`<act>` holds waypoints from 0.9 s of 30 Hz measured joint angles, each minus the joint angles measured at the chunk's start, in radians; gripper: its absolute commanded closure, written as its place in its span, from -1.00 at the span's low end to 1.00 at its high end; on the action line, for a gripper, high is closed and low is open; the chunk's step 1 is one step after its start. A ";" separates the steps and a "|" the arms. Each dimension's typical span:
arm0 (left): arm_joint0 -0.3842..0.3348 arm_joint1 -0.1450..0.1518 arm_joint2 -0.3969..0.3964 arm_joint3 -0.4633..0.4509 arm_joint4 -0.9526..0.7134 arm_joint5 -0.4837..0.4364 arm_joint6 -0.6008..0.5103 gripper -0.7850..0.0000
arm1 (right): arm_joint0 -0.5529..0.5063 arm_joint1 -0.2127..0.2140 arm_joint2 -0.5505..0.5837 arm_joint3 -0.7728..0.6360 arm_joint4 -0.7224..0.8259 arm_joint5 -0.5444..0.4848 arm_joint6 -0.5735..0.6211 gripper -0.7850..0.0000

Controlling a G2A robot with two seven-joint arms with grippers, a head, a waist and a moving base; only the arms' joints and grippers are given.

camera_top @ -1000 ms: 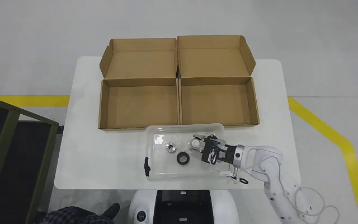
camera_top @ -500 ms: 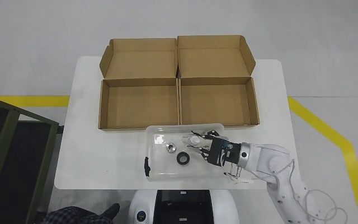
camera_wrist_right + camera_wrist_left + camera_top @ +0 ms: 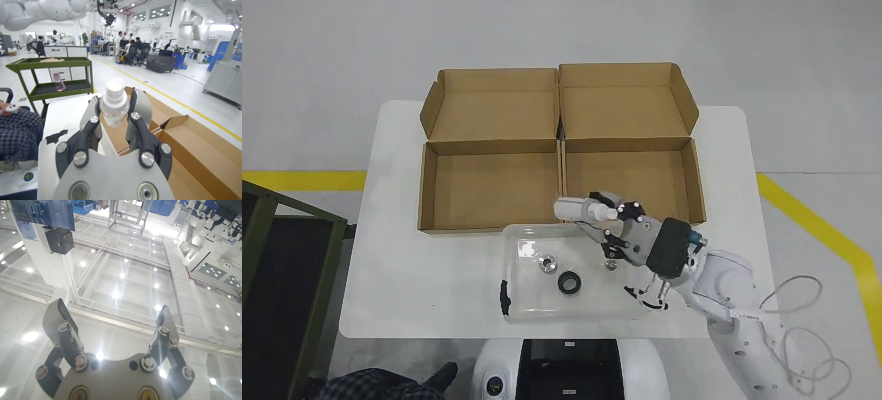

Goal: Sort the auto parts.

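My right gripper (image 3: pixel 114 103) is shut on a small clear bottle with a white cap (image 3: pixel 114 94), held base-outward. From above, that gripper (image 3: pixel 606 214) and the bottle (image 3: pixel 574 209) hang over the far rim of the clear plastic bin (image 3: pixel 527 228), near the front wall of the right cardboard box (image 3: pixel 627 185). A silver ring (image 3: pixel 547 265) and a black ring (image 3: pixel 569 284) lie inside the bin. My left gripper (image 3: pixel 111 311) is open, holds nothing, and points up at the ceiling.
The left cardboard box (image 3: pixel 492 190) stands beside the right one, both with lids folded back. A black piece (image 3: pixel 505 297) sits at the bin's left edge. In the right wrist view, the box walls (image 3: pixel 189 144) lie just beyond the fingers. A green cart (image 3: pixel 51 75) stands off the table.
The right gripper has lifted out of the bin with the bottle in it and swung up toward the boxes. The rings in the bin stayed put.
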 measured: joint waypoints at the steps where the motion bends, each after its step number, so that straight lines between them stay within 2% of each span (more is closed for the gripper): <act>1: 0.000 0.000 0.000 0.000 0.000 0.000 0.000 -1.00 | -0.002 -0.001 0.002 0.002 0.008 0.016 -0.017 1.00; 12: 0.000 0.000 0.000 0.000 0.000 0.000 0.000 -1.00 | 0.005 -0.011 0.023 0.009 0.133 0.078 -0.148 1.00; 21: 0.000 0.000 0.000 0.000 0.000 0.000 0.000 -1.00 | 0.007 -0.018 0.050 -0.019 0.163 0.169 -0.190 1.00; 27: 0.000 0.000 0.000 0.000 0.000 0.000 0.000 -1.00 | 0.008 -0.022 0.046 -0.019 0.172 0.178 -0.210 1.00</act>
